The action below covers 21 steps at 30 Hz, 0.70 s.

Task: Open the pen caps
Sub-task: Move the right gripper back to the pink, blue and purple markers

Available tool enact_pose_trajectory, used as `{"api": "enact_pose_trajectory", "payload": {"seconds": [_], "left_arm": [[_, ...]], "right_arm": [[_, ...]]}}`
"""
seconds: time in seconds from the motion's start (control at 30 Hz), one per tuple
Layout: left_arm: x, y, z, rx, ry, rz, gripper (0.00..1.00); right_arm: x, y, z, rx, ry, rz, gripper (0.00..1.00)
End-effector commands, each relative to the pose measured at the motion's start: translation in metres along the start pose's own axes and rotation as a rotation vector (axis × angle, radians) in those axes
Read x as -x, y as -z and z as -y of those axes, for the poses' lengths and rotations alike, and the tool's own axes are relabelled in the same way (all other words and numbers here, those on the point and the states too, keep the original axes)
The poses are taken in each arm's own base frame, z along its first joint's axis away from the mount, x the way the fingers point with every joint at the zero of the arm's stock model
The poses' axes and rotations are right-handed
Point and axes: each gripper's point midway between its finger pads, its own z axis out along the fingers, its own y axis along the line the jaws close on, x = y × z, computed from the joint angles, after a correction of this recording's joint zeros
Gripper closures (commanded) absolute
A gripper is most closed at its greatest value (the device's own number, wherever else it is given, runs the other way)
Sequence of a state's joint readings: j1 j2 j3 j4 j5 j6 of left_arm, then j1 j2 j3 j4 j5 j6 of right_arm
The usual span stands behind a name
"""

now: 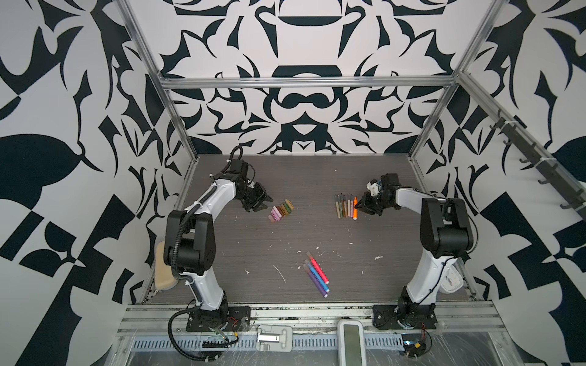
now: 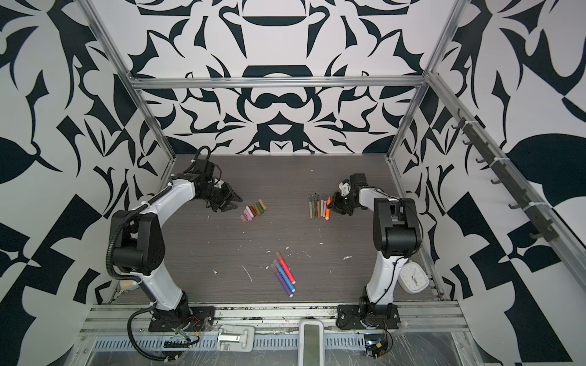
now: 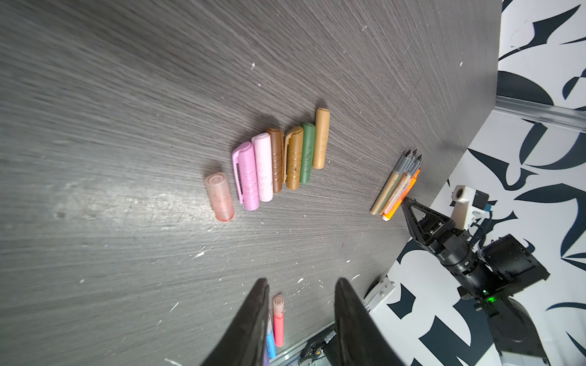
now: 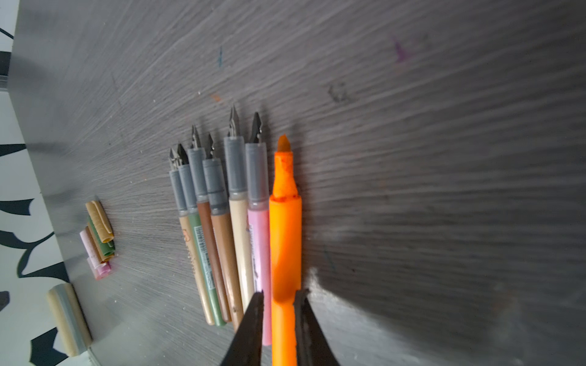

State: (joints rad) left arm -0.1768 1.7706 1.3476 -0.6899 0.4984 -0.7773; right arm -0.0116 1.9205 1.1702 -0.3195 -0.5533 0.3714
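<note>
Orange pen (image 4: 285, 240) sits between narrow right jaws; left jaws half-open, empty.

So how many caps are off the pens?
7, side by side in one row by the left gripper: clear cap, pink cap, pale pink cap, brown cap, ochre cap, green cap, tan cap. None seem hidden.

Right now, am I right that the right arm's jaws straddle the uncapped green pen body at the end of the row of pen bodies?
The colour is wrong: the right arm's jaws straddle the uncapped orange plastic highlighter body at the end of the row of pen bodies, as the right wrist view shows.
</note>
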Motion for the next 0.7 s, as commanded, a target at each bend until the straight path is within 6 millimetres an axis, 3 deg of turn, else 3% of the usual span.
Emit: {"api": "enact_pose_trajectory", "payload": {"seconds": [0.0, 0.4, 0.5, 0.67], "left_arm": [[-0.0123, 0.0078, -0.0035, 0.004, 0.004, -0.022, 0.62], [-0.0153, 0.0064, -0.0073, 0.009, 0.007, -0.027, 0.62], [-0.0148, 0.0054, -0.0075, 0.007, 0.009, -0.027, 0.63], [-0.0145, 0.0054, -0.0069, 0.005, 0.009, -0.027, 0.63]], "right_arm": [[0.0093, 0.0042, -0.0135, 0.054, 0.014, 0.008, 0.80], [0.0101, 0.0007, -0.0176, 0.082, 0.010, -0.009, 0.80], [0.0120, 0.0032, -0.0186, 0.078, 0.018, 0.001, 0.74], [0.0171, 0.0078, -0.0229, 0.078, 0.033, 0.010, 0.72]]}}
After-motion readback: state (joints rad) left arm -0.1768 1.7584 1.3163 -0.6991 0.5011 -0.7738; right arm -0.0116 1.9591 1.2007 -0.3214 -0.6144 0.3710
